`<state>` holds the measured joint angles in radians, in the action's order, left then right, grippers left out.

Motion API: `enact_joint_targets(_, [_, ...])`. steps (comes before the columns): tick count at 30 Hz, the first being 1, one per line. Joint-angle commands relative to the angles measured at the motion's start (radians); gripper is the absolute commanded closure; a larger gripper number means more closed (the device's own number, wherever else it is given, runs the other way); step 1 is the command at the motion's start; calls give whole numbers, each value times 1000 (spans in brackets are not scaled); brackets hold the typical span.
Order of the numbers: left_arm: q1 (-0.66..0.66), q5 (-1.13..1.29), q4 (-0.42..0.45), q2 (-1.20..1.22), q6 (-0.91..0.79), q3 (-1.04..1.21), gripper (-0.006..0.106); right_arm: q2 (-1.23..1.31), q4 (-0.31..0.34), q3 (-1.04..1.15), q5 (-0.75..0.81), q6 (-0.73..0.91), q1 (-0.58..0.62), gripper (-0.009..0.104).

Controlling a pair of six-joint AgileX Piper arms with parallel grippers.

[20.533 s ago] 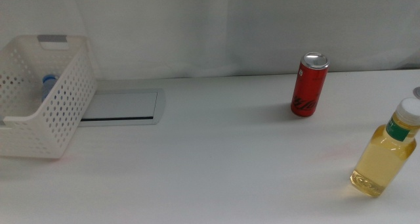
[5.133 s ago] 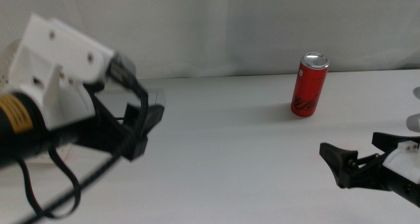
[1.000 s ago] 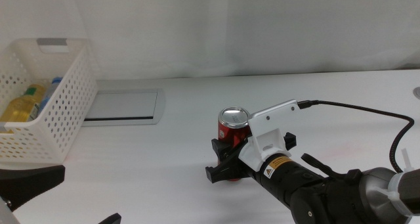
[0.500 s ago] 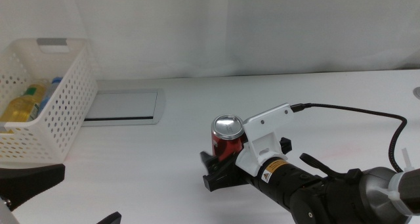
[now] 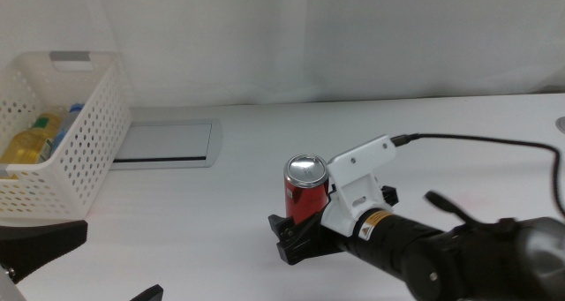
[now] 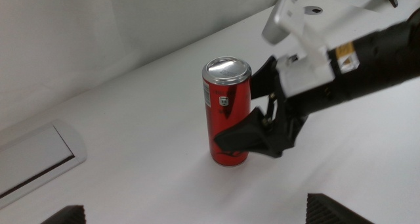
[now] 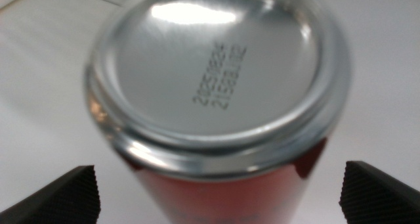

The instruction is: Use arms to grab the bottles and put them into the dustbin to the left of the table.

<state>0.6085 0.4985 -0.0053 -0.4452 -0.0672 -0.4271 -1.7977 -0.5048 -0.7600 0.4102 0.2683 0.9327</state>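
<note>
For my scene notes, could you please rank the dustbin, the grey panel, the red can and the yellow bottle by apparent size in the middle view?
1. Dustbin, cut off by the frame edge.
2. Grey panel.
3. Red can, partly hidden by the right end effector.
4. Yellow bottle, partly hidden inside the dustbin, so unsure.

Three views, red can [image 5: 305,193] shared

The can [image 5: 305,190] stands mid-table [image 5: 265,151]; the dustbin [image 5: 62,133] sits far left, holding two bottles [image 5: 31,135].
</note>
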Motion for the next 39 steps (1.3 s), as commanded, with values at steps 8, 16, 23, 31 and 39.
enact_joint_targets(8, [8,-9,-10,4,9,3,14,232,-354,5,-279,435,-62,-8])
enact_joint_targets(16, [8,-9,-10,4,9,3,14,395,-347,48,-459,574,-318,-5])
enact_joint_targets(23, [8,-26,-10,4,9,3,14,647,-239,184,-532,576,-537,-4])
enact_joint_targets(31, [8,-65,-11,2,7,3,14,890,-147,196,-753,571,-625,-4])
enact_joint_targets(39, [8,-177,-55,-129,1,5,14,1007,-141,196,-784,540,-625,-4])
